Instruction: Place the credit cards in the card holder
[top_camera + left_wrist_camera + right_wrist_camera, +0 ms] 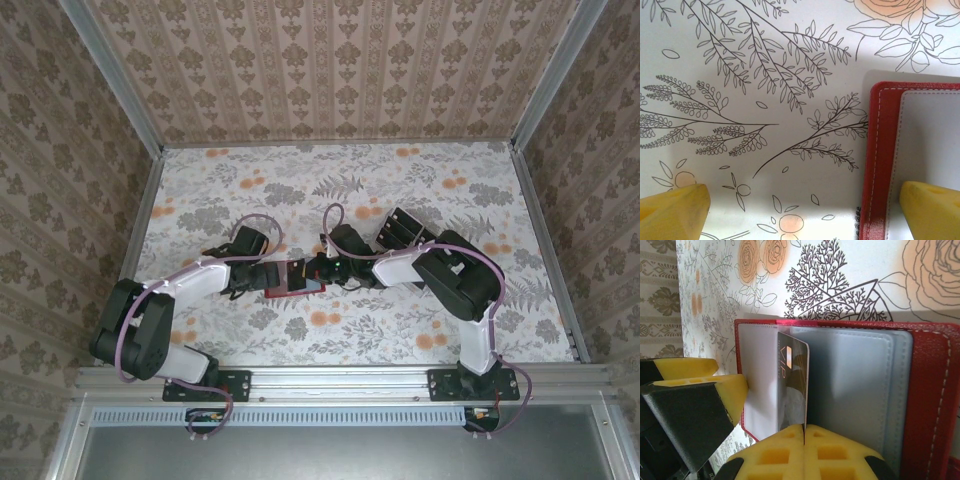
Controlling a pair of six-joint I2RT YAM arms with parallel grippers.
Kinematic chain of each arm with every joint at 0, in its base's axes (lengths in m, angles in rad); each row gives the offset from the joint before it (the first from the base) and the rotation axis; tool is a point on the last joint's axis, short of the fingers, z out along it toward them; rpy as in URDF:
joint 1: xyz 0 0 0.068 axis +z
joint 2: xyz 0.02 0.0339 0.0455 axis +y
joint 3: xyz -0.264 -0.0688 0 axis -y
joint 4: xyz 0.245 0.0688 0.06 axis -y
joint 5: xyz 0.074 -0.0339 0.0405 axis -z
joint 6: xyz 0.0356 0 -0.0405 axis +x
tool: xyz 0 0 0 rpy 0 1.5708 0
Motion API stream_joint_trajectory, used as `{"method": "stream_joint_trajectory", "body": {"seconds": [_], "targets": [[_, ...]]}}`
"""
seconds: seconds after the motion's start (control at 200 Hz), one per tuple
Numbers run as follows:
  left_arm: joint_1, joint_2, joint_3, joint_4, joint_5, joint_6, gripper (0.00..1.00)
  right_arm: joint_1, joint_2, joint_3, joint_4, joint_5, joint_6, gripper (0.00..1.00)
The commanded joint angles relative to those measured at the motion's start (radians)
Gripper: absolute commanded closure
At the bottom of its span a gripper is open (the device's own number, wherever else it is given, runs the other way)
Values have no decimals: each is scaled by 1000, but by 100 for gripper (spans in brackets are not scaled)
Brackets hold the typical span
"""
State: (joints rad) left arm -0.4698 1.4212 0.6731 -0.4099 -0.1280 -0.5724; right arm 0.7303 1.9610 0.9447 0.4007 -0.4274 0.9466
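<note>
Right now: one card holder (935,390), red, lying open on the floral table (765,75), mid-table between the two arms. One credit card (792,385) accounted for, dark with a gold pattern, "VIP" printed near its top corner; no other text legible. Right hand (804,435) is clamped shut on that card's edge, holding it on edge against the holder's inner pockets; can't tell if it's in a slot. Left hand (802,212) is spread fully wide, gripping nothing, one finger (932,210) over the holder's pale flap. One dark tray (405,228) behind the right arm; contents too small to count.
</note>
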Motion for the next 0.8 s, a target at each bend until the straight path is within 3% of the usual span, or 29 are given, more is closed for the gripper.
{"method": "stream_joint_trajectory", "body": {"seconds": [0.0,0.795], "targets": [[-2,19,-20,0,4,-15,0,6,34,19,-54,-16,4,100],[-16,20,-20,-1,1,-21,0,13,75,19,8,-17,23,100]]}}
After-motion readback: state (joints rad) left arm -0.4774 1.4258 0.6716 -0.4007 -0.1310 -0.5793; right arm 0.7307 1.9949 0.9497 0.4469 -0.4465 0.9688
